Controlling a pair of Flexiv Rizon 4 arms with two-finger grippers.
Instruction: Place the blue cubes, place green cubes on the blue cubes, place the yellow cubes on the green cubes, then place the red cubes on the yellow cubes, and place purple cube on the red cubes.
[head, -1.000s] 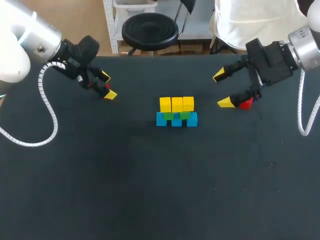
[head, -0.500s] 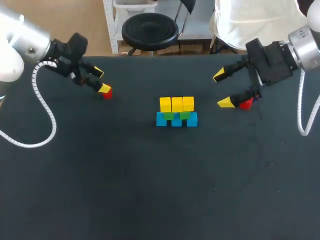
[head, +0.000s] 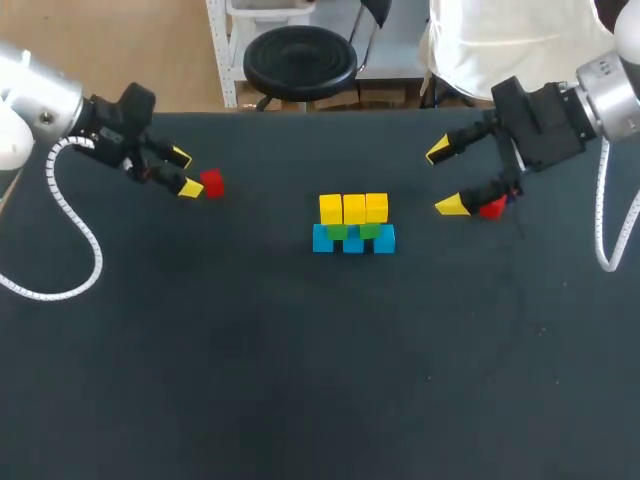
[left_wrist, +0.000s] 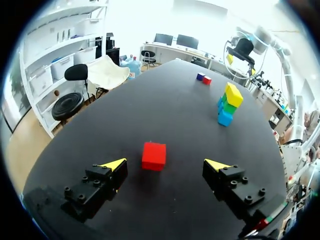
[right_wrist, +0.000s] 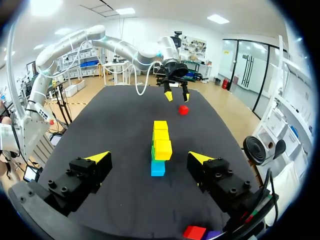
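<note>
a stack (head: 353, 225) of cubes stood near the middle of the black tabletop (head: 300, 380). three blue cubes (head: 322, 240) made the bottom row, two green cubes (head: 337, 231) sat on them, and three yellow cubes (head: 353, 208) made a row on top.

well to the left of the stack, a left red cube (head: 211, 183) lay alone on the tabletop. the left tool (head: 186, 172) was just beyond that cube, on the side away from the stack, with its fingers spread apart and nothing held. from the left wrist, the left red cube (left_wrist: 153, 156) lay just ahead of the left tool (left_wrist: 166, 165), in line with the gap and touching neither finger. the stack (left_wrist: 227, 104) stood far ahead of it.

to the right of the stack, the right tool (head: 446, 178) was spread wide and empty. a right red cube (head: 491, 207) lay on the side of its nearer finger away from the stack, partly hidden by that finger. from the right wrist, the stack (right_wrist: 161, 145) stood ahead of the right tool (right_wrist: 150, 158), in line with its gap and clear of both fingers. the right red cube (right_wrist: 195, 232) lay under the tool, with a purple cube (right_wrist: 212, 234) seemingly touching it, though only a sliver of the purple one showed. far past the stack, the left tool (right_wrist: 176, 95) hung near the left red cube (right_wrist: 183, 110).
</note>
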